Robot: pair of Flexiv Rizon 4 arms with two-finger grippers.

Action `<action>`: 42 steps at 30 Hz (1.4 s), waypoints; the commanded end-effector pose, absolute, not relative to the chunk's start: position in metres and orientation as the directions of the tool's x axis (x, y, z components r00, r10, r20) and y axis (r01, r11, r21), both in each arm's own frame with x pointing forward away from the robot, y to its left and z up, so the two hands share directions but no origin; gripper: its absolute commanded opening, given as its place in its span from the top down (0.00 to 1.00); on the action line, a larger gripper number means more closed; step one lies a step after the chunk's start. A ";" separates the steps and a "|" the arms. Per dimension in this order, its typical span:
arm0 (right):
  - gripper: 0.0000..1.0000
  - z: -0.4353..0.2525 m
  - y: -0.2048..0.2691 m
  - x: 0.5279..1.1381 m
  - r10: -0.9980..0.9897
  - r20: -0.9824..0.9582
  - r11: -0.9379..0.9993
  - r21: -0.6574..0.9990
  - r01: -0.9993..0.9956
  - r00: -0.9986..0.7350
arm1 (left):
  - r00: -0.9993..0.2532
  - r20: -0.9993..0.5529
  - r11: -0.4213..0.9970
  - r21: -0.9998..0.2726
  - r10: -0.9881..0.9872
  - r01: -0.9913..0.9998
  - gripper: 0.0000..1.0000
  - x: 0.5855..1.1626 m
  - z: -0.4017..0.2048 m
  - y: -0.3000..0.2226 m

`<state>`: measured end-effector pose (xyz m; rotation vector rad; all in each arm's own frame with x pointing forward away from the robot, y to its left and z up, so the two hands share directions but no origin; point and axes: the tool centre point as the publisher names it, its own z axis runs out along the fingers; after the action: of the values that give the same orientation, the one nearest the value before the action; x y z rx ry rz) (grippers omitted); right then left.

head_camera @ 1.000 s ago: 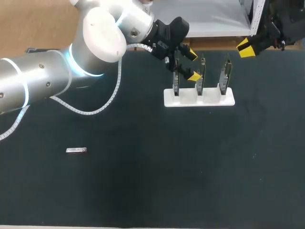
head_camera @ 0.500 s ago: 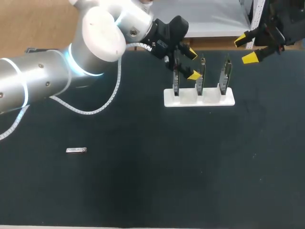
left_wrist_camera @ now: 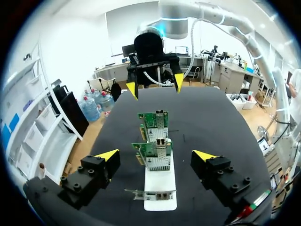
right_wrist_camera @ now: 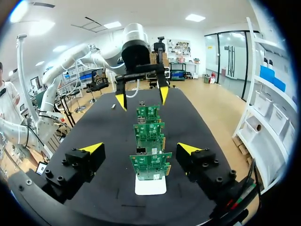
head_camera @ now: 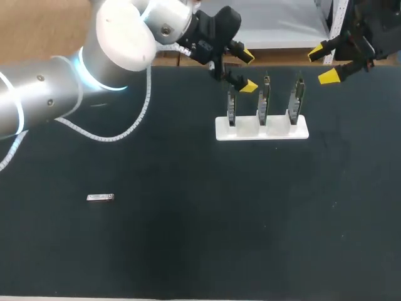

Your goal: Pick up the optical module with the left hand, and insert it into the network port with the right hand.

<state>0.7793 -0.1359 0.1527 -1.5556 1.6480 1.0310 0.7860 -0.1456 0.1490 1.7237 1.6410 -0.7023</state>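
Observation:
The optical module (head_camera: 100,197), a small silver bar, lies alone on the black table at the front left, far from both grippers. Three green network cards (head_camera: 263,100) stand upright in a white holder (head_camera: 262,128) at the back middle. My left gripper (head_camera: 244,71) hangs open just behind and left of the leftmost card, holding nothing. In the left wrist view, the row of cards (left_wrist_camera: 154,155) is ahead of its spread fingers (left_wrist_camera: 107,155). My right gripper (head_camera: 324,64) is open and empty past the holder's right end. It faces the cards' flat sides.
The holder's white base (left_wrist_camera: 160,190) sits between the two grippers, which face each other along the card row. Each wrist view shows the opposite gripper, the right one (left_wrist_camera: 154,85) and the left one (right_wrist_camera: 142,97), beyond the cards. Black mat (head_camera: 219,219) spreads in front.
My right gripper has gone from shut to open in place. My left gripper has drawn back and up, away from the leftmost card, with its arm swinging toward the far edge.

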 end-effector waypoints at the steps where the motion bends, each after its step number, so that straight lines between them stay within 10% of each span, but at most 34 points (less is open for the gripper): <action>1: 0.00 0.153 -0.136 0.777 -0.492 -0.866 -0.003 0.109 -0.994 -0.093 | 0.086 -0.758 0.011 0.122 0.647 0.992 0.00 0.772 0.167 -0.129; 42: 0.00 0.153 -0.136 0.777 -0.492 -0.866 -0.003 0.109 -0.994 -0.093 | -0.048 -0.080 0.064 0.215 0.996 0.974 0.00 0.680 0.108 0.105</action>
<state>0.7793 -0.1359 0.1527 -1.5555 1.6481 1.0308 0.6865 0.0994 0.1090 2.0066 2.1144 0.1381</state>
